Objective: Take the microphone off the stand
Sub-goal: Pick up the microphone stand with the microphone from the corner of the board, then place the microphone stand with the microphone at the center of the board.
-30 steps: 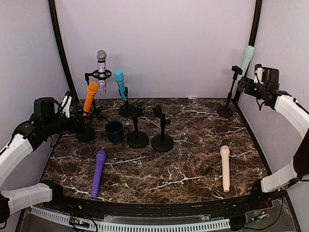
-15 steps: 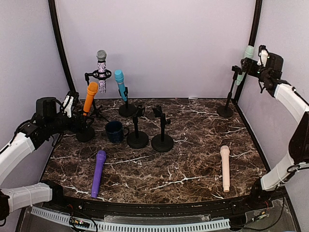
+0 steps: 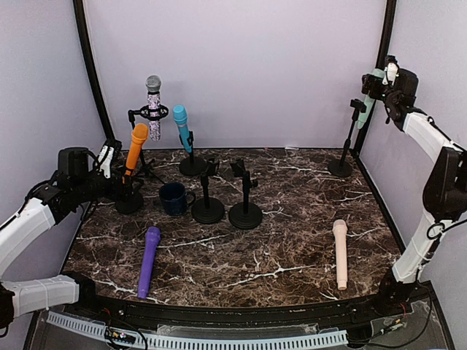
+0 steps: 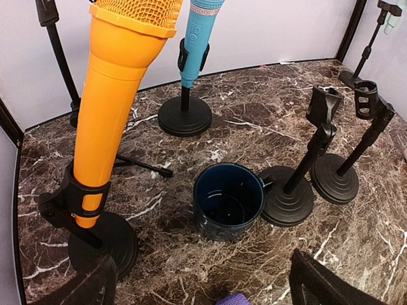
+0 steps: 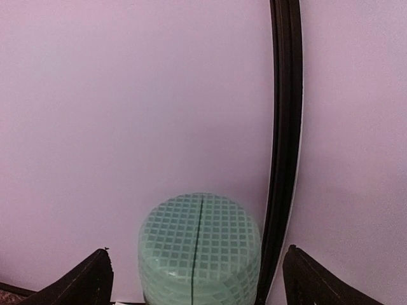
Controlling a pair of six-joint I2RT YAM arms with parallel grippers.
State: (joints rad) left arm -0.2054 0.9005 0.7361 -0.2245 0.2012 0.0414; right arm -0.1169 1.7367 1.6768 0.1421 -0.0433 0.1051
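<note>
Mint-green microphone (image 5: pixel 199 248) with a grid-mesh head is sitting high in the clip of a thin black tall stand (image 3: pixel 349 142) at the far right corner of the dark marble table (image 3: pixel 292 240). The right gripper (image 5: pixel 203 283) is hovering at that head with its jaws spread wide. One black finger (image 5: pixel 86 283) is showing on each side of the mesh, with a gap on both sides. Just right of the mint-green microphone, a black frame post (image 5: pixel 283 127) is running upright, close beside the head. Only plain pale wall is showing to the left and above.

The left gripper (image 4: pixel 203 291) is holding its jaws spread too, pinching nothing, low over the marble near the table's left edge. Ahead of its left finger, an orange microphone (image 4: pixel 117 95) is leaning in the clip of a short black round-based stand (image 4: pixel 105 244). Farther out, a dark blue cup (image 4: pixel 227 200) is standing just beside the base of an empty black stand (image 4: pixel 296 190), and a second empty stand (image 4: pixel 346 171) is standing just right of that one. A teal microphone (image 4: pixel 194 38) is sitting in its own stand behind the cup.

Toward the near edge, a purple microphone (image 3: pixel 149 260) and a beige microphone (image 3: pixel 340 251) are lying flat, well apart, with bare marble between them.
</note>
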